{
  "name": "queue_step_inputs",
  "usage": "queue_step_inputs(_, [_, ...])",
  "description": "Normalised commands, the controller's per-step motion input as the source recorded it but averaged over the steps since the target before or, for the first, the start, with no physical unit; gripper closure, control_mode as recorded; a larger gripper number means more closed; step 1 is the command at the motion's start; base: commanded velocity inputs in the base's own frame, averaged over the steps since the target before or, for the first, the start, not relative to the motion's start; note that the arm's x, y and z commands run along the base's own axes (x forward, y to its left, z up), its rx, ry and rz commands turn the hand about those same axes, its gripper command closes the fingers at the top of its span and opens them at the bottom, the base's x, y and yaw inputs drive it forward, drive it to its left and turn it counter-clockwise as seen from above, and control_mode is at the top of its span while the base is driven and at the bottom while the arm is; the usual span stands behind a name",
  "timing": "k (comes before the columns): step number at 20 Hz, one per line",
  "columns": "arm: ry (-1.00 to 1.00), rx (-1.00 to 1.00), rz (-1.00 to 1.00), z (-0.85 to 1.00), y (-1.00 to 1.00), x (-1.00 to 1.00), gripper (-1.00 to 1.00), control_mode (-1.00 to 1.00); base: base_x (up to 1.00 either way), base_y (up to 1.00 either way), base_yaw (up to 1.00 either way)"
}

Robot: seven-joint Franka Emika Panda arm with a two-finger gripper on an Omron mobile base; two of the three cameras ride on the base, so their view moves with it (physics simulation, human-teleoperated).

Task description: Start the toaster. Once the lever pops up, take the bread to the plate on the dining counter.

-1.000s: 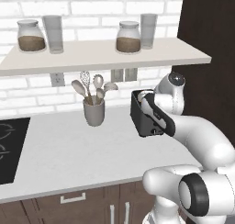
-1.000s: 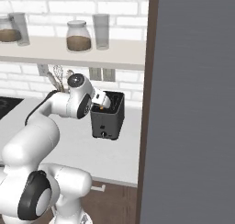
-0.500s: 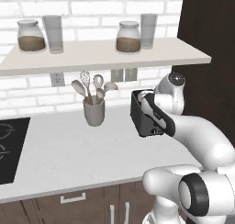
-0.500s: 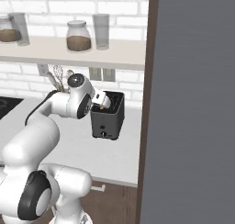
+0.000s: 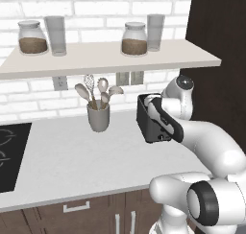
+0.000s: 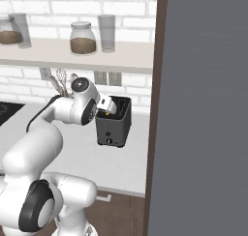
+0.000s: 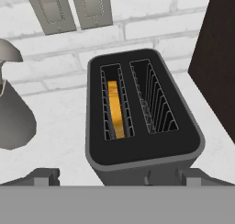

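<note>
My gripper (image 7: pixel 117 179) hangs spread over the toaster (image 7: pixel 142 126)—bread (image 7: pixel 115 107) at 12 o'clock in its slot—so I'd wait for the lever to pop up.

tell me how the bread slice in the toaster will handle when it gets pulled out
The bread is thin and flat, so probably light and fairly stiff, but liable to crumble if pinched hard. It stands on edge deep in the left slot of the toaster, so it may snag on the slot's wire guides unless lifted straight.
</note>
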Motion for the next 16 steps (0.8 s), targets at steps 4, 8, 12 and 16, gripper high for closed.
queue_step_inputs(4, [0.0, 0.0, 0.0, 0.0, 0.0, 0.0, -1.0, -1.0, 0.0, 0.0, 0.0])
queue_step_inputs(8, [0.0, 0.0, 0.0, 0.0, 0.0, 0.0, -1.0, -1.0, 0.0, 0.0, 0.0])
queue_step_inputs(12, [0.0, 0.0, 0.0, 0.0, 0.0, 0.0, -1.0, -1.0, 0.0, 0.0, 0.0])
queue_step_inputs(16, [0.0, 0.0, 0.0, 0.0, 0.0, 0.0, -1.0, -1.0, 0.0, 0.0, 0.0])
